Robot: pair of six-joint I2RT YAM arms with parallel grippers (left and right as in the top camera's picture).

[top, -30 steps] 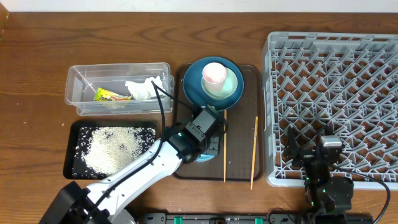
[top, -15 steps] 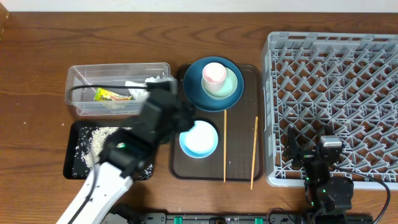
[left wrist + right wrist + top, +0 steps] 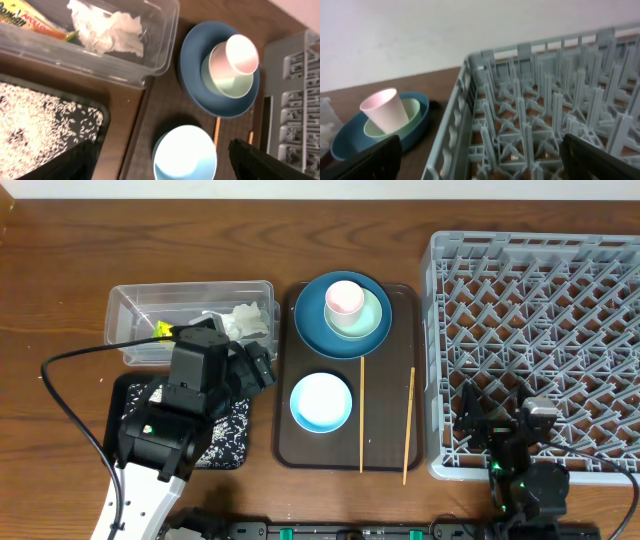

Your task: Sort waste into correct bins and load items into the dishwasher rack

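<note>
Rice grains point(image 3: 35, 115) cover the shallow black rectangular tray point(image 3: 240, 461) at eight o'clock, left gripper point(image 3: 252, 367) above, jaws wide, empty; right gripper point(image 3: 485, 418) at five o'clock, likewise spread.

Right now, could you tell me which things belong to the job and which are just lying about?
Job: tissue, wrapper, rice, clear tub, black tray, blue plate, green bowl, pink cup, pale blue bowl, chopsticks, rack.
Lying about: brown serving tray, wooden table.

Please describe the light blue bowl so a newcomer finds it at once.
Find the brown tray mid-table, between the clear tub and the grey rack. The pale blue bowl sits alone on its near-left part; unlike the green bowl, it holds no cup and rests on no plate.
</note>
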